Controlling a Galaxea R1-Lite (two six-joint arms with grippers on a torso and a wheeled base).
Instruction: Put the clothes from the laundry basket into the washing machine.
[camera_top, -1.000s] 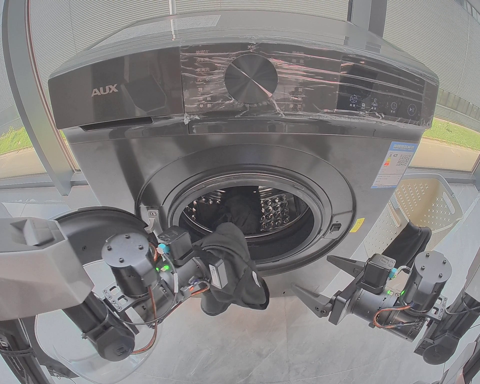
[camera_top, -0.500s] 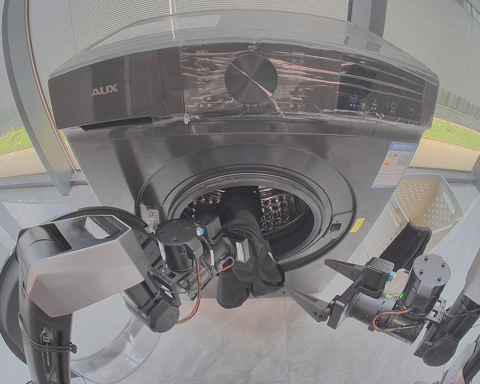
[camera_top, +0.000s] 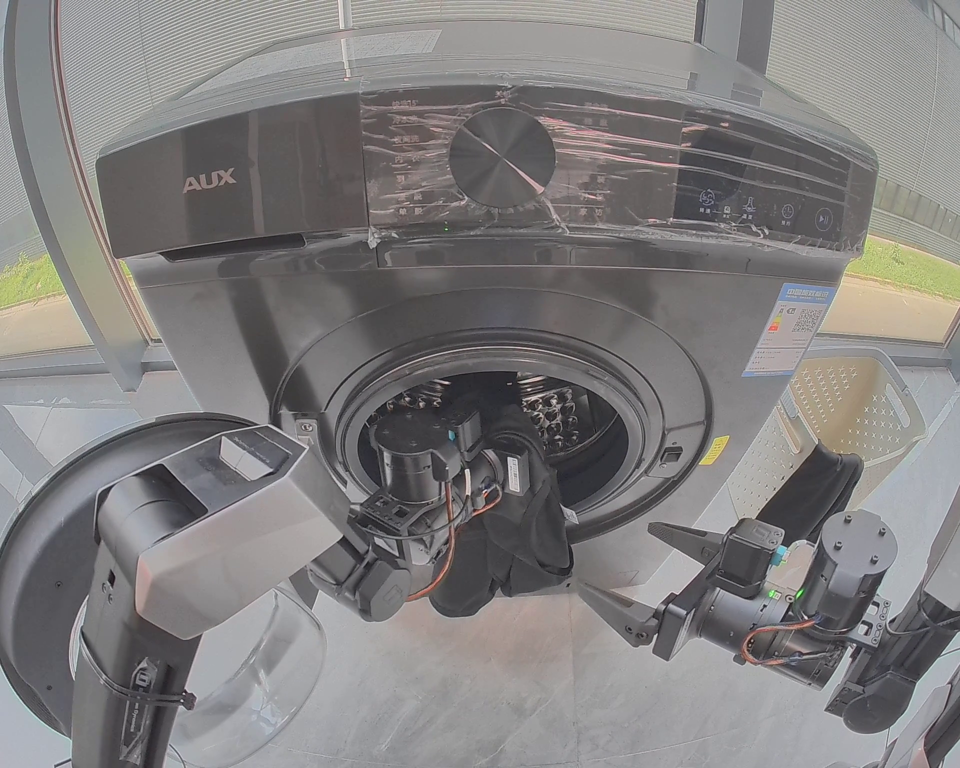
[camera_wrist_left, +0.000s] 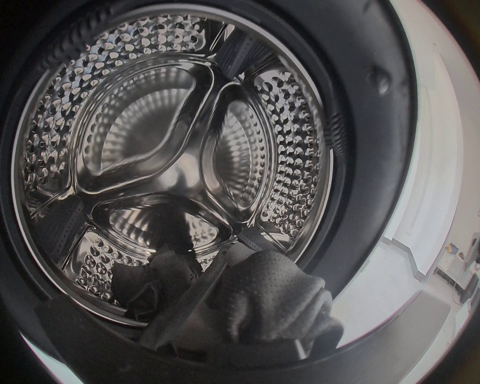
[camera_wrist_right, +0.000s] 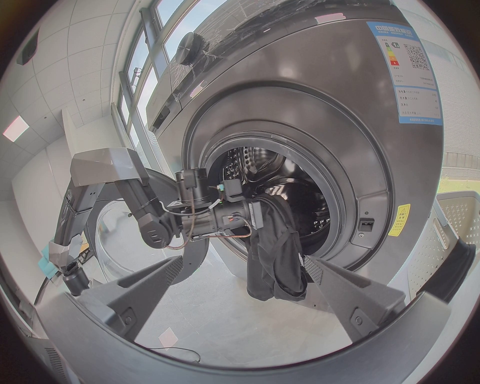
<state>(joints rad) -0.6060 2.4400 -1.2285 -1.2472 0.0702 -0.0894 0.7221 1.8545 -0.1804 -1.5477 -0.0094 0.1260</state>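
From here the black fabric garment (camera_top: 535, 530) drapes right over the end of the left gripper (camera_top: 525, 445), burying it. The cream perforated plastic laundry basket (camera_top: 860, 400) is half hidden behind the dark grey metal washing machine (camera_top: 250, 330) and the right arm. The left arm covers much of the machine's round glass-bowled door (camera_top: 40, 570).

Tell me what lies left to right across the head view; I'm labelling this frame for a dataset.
washer door, swung open → black garment hanging at the drum mouth → right tool, open → laundry basket.
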